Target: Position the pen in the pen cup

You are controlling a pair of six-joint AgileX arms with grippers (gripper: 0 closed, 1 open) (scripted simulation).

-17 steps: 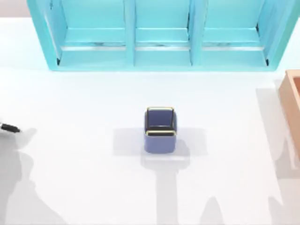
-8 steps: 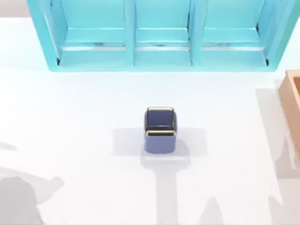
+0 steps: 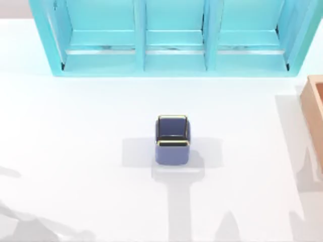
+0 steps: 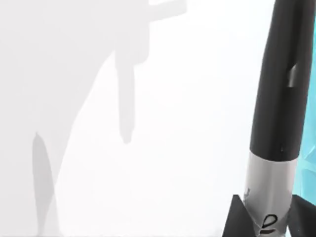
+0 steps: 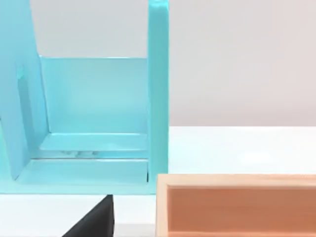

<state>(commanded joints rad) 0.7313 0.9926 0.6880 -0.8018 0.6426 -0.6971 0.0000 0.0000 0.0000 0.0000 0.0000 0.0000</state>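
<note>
The left pincer was clamped on the pen, lifted off the table; the pen cup stood well apart, unfilled.

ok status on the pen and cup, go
Left hand shut on the pen, held off the table. Pen cup upright mid-table, opening unobstructed. Right hand parked by the orange tray and turquoise shelf.
</note>
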